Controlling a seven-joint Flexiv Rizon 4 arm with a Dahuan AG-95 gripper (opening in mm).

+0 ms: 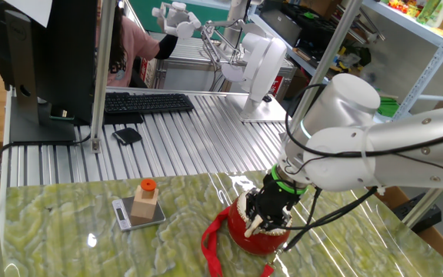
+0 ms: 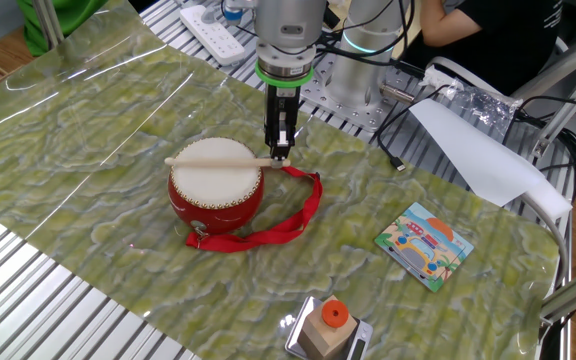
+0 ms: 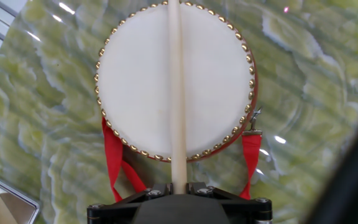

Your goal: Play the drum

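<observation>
The red drum (image 2: 215,188) with a cream skin and a red ribbon strap (image 2: 286,222) sits on the green marbled mat. It also shows in the hand view (image 3: 138,81) and in both fixed views (image 1: 246,228). My gripper (image 2: 280,152) stands at the drum's rim and is shut on a pale wooden drumstick (image 2: 218,160). The stick lies flat across the skin, seen running up the middle in the hand view (image 3: 176,93). The gripper (image 3: 178,188) clamps the stick's near end. In one fixed view the gripper (image 1: 274,218) is right over the drum.
A wooden block with an orange cap (image 2: 329,324) sits on a small scale (image 1: 137,212). A colourful picture card (image 2: 427,244) lies on the mat to the right. A keyboard (image 1: 146,102) and a second robot base (image 1: 260,73) stand on the ribbed table behind.
</observation>
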